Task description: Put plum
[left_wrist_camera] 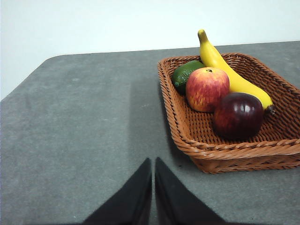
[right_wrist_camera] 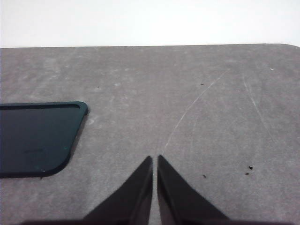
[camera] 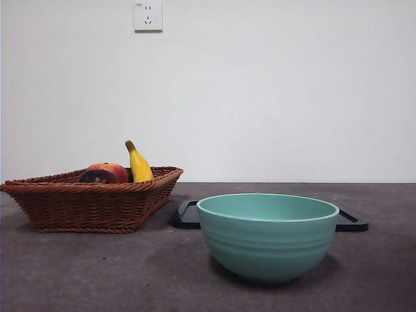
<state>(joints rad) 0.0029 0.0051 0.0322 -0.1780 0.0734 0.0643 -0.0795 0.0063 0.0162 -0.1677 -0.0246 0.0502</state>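
The plum [left_wrist_camera: 238, 115], dark maroon and glossy, lies in a brown wicker basket [left_wrist_camera: 187, 136] beside a red-orange round fruit [left_wrist_camera: 206, 89], a yellow banana [left_wrist_camera: 229, 70] and a green fruit [left_wrist_camera: 183, 74]. In the front view the plum [camera: 97, 177] peeks over the rim of the basket [camera: 91, 203] at the left. My left gripper [left_wrist_camera: 153, 161] is shut above bare table, short of the basket. Over grey table beside a black tray [right_wrist_camera: 37, 138], my right gripper [right_wrist_camera: 155, 159] is shut too. Neither gripper shows in the front view.
A teal bowl [camera: 268, 235] stands near the front of the table, right of the basket. The black tray [camera: 188, 214] lies flat behind it. A white wall with a socket [camera: 148, 16] backs the table.
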